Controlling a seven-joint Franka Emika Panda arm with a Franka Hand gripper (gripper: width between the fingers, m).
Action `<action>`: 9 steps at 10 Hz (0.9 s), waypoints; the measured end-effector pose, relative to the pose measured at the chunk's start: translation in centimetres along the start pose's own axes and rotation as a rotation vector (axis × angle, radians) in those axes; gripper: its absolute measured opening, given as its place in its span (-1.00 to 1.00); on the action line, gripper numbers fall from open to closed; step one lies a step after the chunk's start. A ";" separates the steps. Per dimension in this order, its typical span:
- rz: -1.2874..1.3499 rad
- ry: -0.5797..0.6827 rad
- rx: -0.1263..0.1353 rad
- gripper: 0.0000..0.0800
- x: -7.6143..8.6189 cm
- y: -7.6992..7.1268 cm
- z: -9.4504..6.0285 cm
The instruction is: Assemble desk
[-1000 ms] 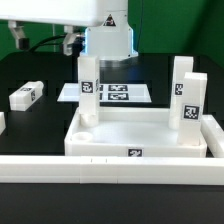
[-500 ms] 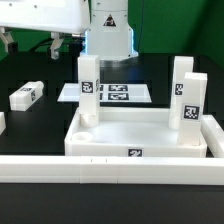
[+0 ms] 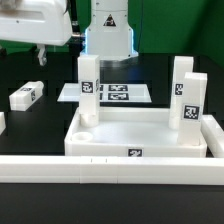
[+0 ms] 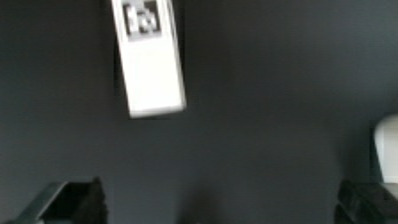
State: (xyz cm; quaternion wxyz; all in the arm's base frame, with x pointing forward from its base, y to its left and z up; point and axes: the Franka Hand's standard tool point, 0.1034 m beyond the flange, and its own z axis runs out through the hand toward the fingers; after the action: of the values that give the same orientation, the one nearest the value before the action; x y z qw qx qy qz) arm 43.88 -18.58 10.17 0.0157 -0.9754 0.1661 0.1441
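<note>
The white desk top lies tray-like in the middle of the exterior view, with a tag on its front rim. One tagged leg stands upright at its far left corner and two legs stand at its right side. A loose leg lies on the black table at the exterior view's left. My gripper hangs open above the table, behind that loose leg. In the wrist view the loose leg shows blurred ahead of my open gripper, with nothing between the fingers.
A long low white rail runs along the table's front. The marker board lies flat behind the desk top. A white piece sits at the exterior view's left edge. A white shape cuts into the wrist view's edge.
The arm has swung toward the exterior view's left, from left of the marker board to above the loose leg's side. The jaws stayed open and no part has moved.
</note>
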 end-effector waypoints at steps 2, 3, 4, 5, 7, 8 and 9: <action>0.006 -0.137 -0.003 0.62 -0.2 0.2 0.3; 0.012 -0.223 0.001 0.62 -0.7 0.2 0.4; 0.012 -0.292 -0.001 0.62 -0.8 0.5 0.6; -0.003 -0.346 -0.002 0.62 -0.9 1.0 1.2; -0.047 -0.443 0.010 0.62 -1.4 1.4 1.8; -0.053 -0.493 0.013 0.62 -1.4 1.5 2.1; -0.044 -0.534 0.010 0.62 -1.5 1.5 2.2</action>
State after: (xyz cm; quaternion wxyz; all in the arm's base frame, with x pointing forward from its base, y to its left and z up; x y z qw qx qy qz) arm 41.43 -19.39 8.51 0.0668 -0.9062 0.1353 0.3951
